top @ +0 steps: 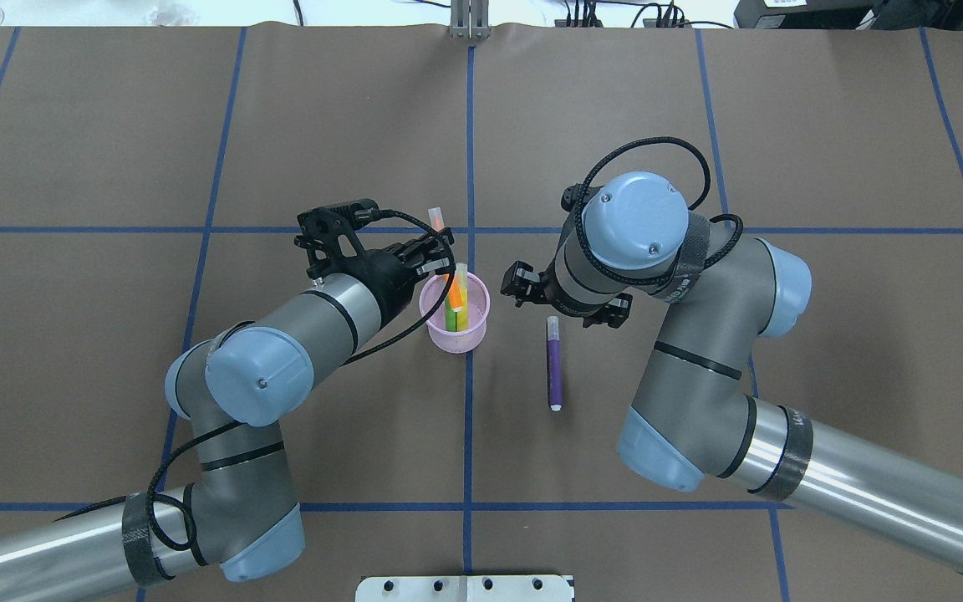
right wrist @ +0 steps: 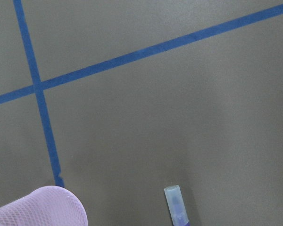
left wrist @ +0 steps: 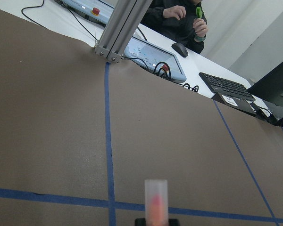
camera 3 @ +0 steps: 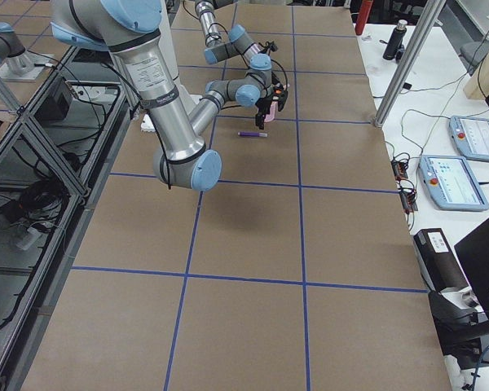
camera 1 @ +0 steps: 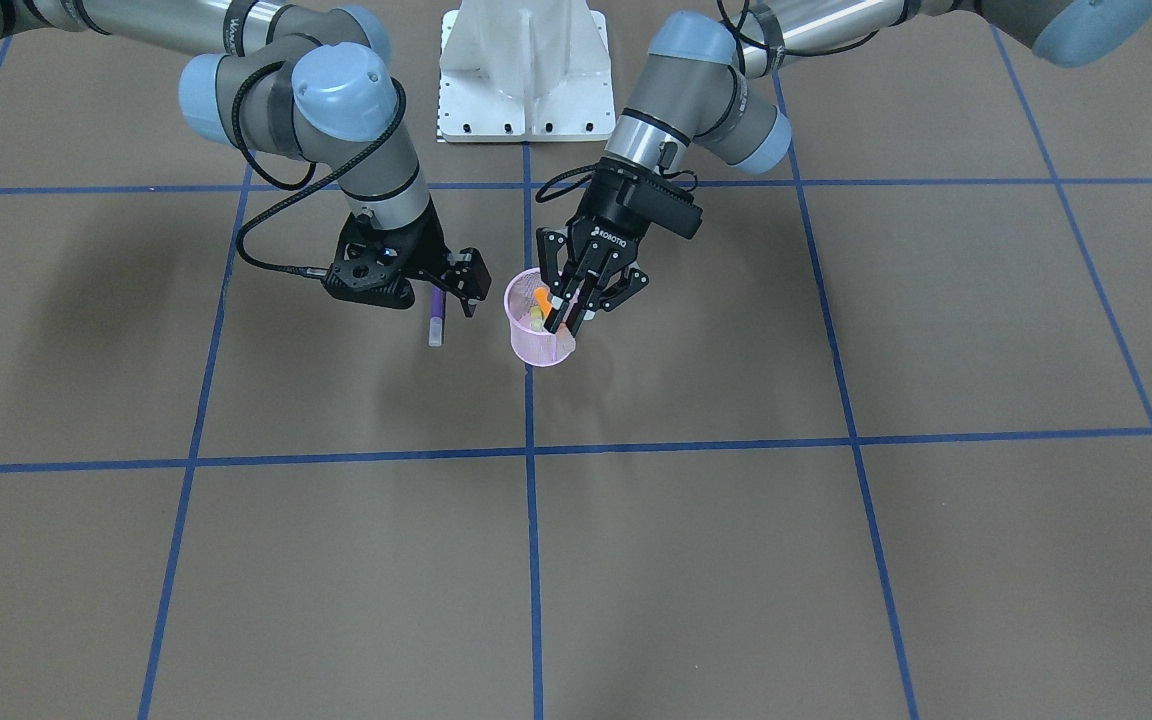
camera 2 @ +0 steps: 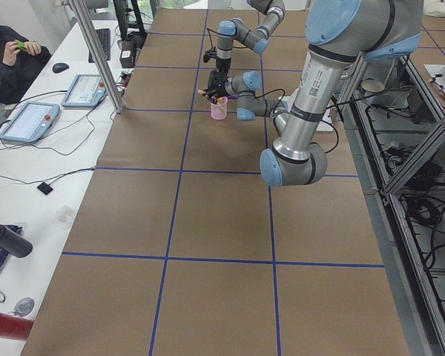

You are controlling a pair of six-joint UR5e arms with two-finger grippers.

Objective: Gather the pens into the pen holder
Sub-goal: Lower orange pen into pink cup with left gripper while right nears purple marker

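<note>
Left tool (top: 441,263) clamps the orange pen (top: 453,291), lower end inside pen holder (top: 456,341).

Left gripper (top: 440,259), clamped on the orange pen (top: 453,291), covers the cup's (top: 456,339) far-left rim. The green pen (top: 450,318) and yellow pen (top: 462,294) fill its mouth. Right gripper (top: 519,286) stands just right of it. Worktop (top: 699,125) beyond lies open.

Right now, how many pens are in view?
4. The purple pen lies on the table; the green pen and yellow pen stand in the pen holder; the orange pen is held by the left gripper, its lower end inside the holder. None appears hidden.
</note>
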